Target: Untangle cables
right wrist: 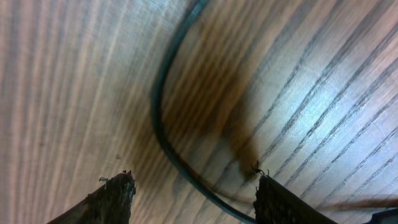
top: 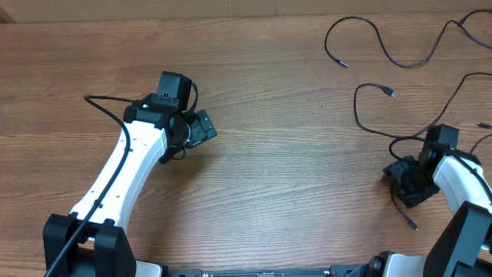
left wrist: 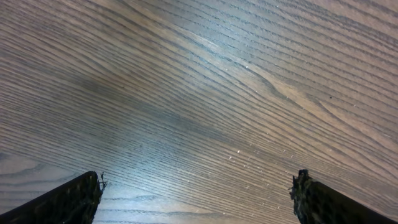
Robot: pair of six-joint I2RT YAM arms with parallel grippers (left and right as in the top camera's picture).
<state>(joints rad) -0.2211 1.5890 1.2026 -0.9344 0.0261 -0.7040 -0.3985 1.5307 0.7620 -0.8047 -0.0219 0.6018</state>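
Several thin black cables lie loose at the table's right. One cable (top: pixel 382 48) loops along the far edge. A second cable (top: pixel 358 115) curves down from a small plug to my right gripper (top: pixel 402 179), and a plug end (top: pixel 413 225) sticks out below that gripper. In the right wrist view my right gripper (right wrist: pixel 193 196) is low over the wood. The cable (right wrist: pixel 158 124) passes between its fingers (right wrist: pixel 115 199), close to the right one, with gaps on both sides. My left gripper (top: pixel 197 131) (left wrist: pixel 199 196) stands wide open over bare wood, far from the cables.
The left arm's own thick black wire (top: pixel 104 101) arcs beside its white link. More cable stretches run off the right edge (top: pixel 469 81). The table's far edge (top: pixel 231 11) lies just behind the upper cable.
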